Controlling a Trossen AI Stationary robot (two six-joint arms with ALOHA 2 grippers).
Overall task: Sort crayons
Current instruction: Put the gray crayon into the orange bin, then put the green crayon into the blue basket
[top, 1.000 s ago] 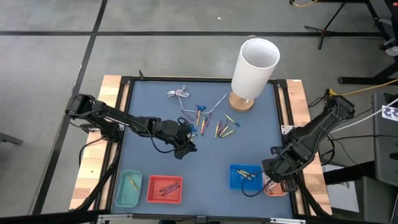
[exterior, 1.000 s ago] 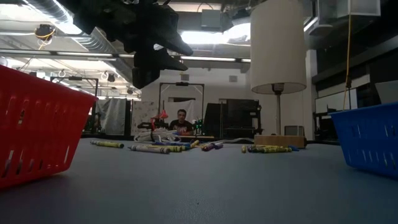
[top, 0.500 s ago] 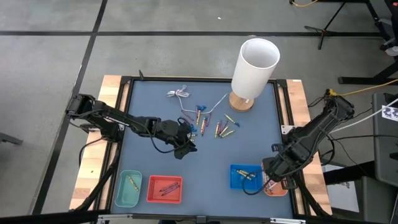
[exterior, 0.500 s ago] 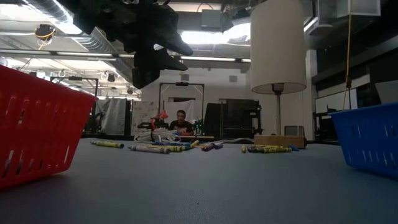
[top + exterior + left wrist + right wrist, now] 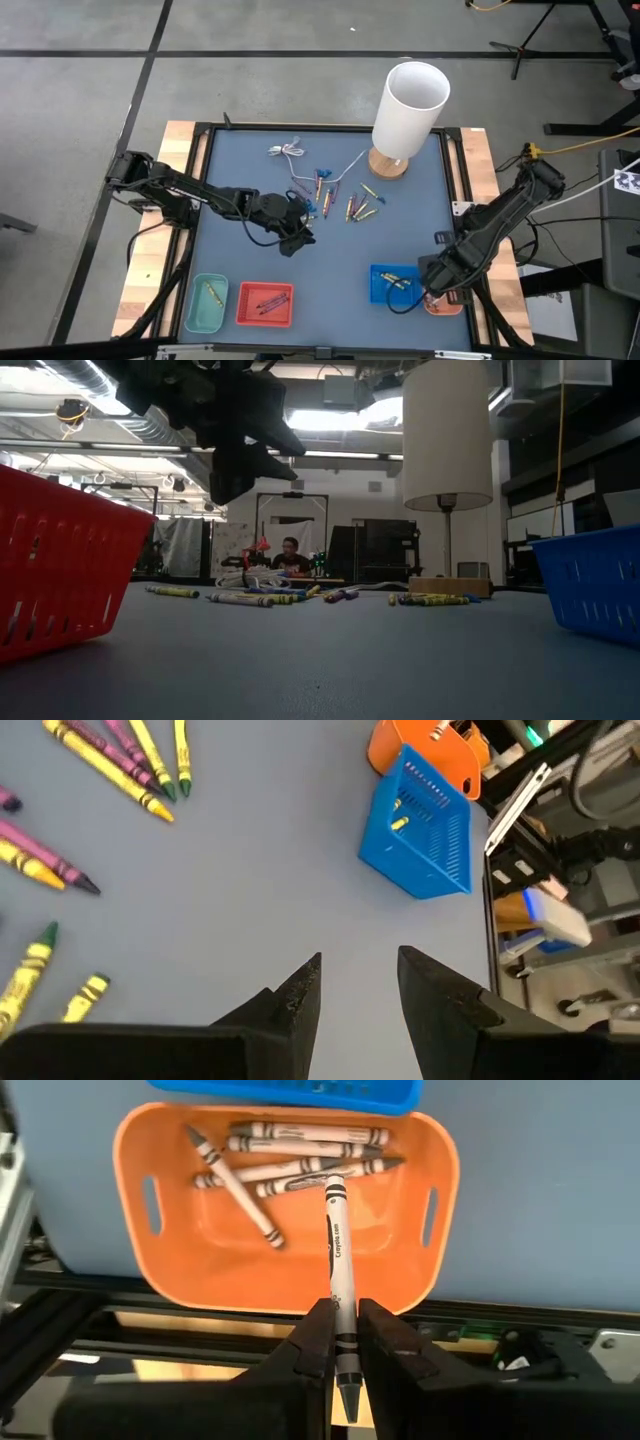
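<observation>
The blue-grey table top [image 5: 250,160] carries four plastic baskets along its 6 o'clock edge. The red basket [image 5: 265,305] holds purple crayons, the blue basket [image 5: 392,284] yellow ones, the teal basket [image 5: 208,302] one yellow-green crayon. The orange basket [image 5: 290,1275] holds grey-white crayons [image 5: 290,1155]. Loose crayons [image 5: 355,205] lie near the centre. The right gripper [image 5: 342,1342] pinches a grey-white crayon [image 5: 338,1255] above the orange basket. The left gripper [image 5: 358,982] hangs open and empty.

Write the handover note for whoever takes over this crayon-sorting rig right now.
Right gripper: shut on a grey crayon, above the orange bin, which holds several grey ones.
Left gripper: open, empty, above the mat beside the loose pile.
Done: crayons lie in the teal bin, red bin and blue bin.
Left: drop the grey crayon, then sort the pile near the lamp.
</observation>
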